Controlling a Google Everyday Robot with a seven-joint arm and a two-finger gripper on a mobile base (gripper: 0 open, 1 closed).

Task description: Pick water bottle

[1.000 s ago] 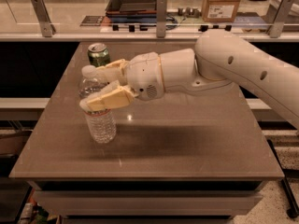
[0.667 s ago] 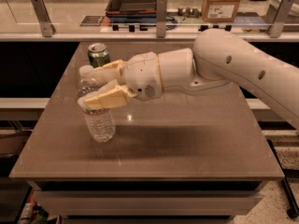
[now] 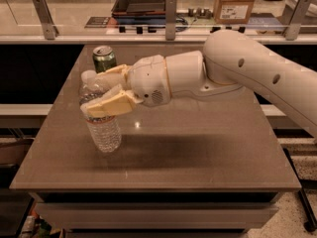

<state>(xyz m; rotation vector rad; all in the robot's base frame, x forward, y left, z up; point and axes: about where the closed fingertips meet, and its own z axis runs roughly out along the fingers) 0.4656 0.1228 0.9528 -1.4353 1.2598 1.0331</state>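
The water bottle point(image 3: 105, 131) is clear ribbed plastic with a white cap and stands on the brown table point(image 3: 198, 148) at its left side, leaning a little with its top to the left. My gripper point(image 3: 95, 94) reaches in from the right and is shut around the bottle's upper half. One tan finger point(image 3: 110, 105) lies across the front and the other sits behind. The bottle's base looks to be resting on the table. The green soda can point(image 3: 104, 58) stands just behind the bottle and the gripper.
The white arm point(image 3: 257, 68) spans the right half of the table. Behind the table runs a counter with metal rail posts point(image 3: 171, 16), a dark tray point(image 3: 141, 1) and a cardboard box point(image 3: 237, 3). The table's left edge is close to the bottle.
The fingers have drawn tighter on the bottle, and its top has tipped slightly to the left. The arm has barely moved.
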